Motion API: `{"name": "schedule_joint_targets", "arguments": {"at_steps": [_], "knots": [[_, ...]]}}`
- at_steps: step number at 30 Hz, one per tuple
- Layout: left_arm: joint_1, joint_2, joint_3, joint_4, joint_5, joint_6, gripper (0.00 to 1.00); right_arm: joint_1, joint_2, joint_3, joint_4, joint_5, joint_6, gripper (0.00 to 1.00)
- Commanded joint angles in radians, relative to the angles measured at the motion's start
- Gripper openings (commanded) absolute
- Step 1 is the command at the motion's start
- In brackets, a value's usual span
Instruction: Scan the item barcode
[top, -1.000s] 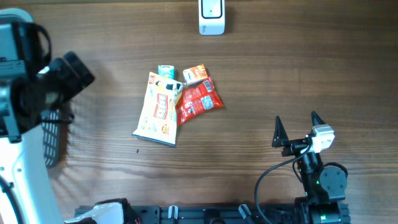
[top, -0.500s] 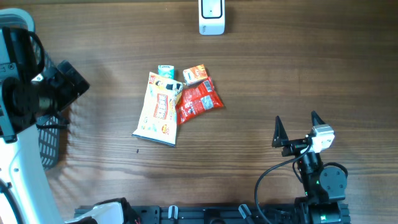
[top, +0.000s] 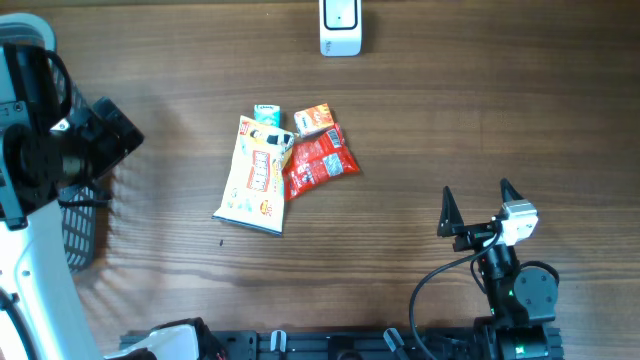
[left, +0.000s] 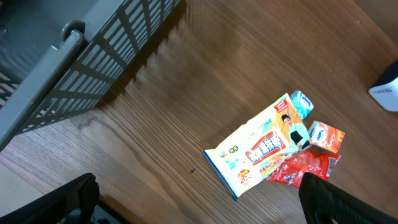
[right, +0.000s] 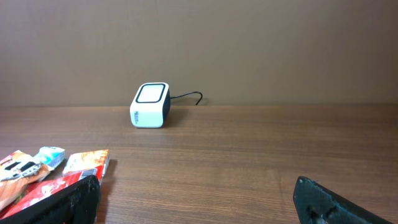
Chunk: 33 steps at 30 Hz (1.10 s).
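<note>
A small pile of items lies mid-table: a white and yellow pouch (top: 255, 175), a red packet (top: 318, 163), a small teal pack (top: 267, 113) and an orange box (top: 314, 118). The white barcode scanner (top: 340, 28) stands at the far edge, seen also in the right wrist view as scanner (right: 151, 104). My left gripper (left: 202, 205) hangs high over the table's left side, open and empty, with the pouch (left: 261, 146) below and ahead of it. My right gripper (top: 478, 200) rests near the front right, open and empty, facing the scanner.
A dark slatted basket (top: 85, 215) stands at the left edge under the left arm, also seen as basket (left: 74, 62). Bare wooden table (top: 480, 110) lies between the pile and the right gripper. A black cable runs from the right arm.
The left arm shifted a little to the left early in the second, then stayed still. The right arm and the items have not moved.
</note>
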Motion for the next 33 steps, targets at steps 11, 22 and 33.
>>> {"name": "schedule_joint_targets", "arguments": {"at_steps": [11,22,33], "knots": [[0.008,0.002,0.005,0.000,0.009,-0.003,1.00,0.004,-0.004,-0.001,0.023,0.005,0.014,1.00],[0.008,0.002,0.005,0.000,0.009,-0.003,1.00,0.004,0.000,-0.001,0.035,-0.426,1.582,1.00],[0.008,0.002,0.005,0.000,0.009,-0.003,1.00,0.004,0.116,0.215,0.206,-0.460,1.089,1.00]]}}
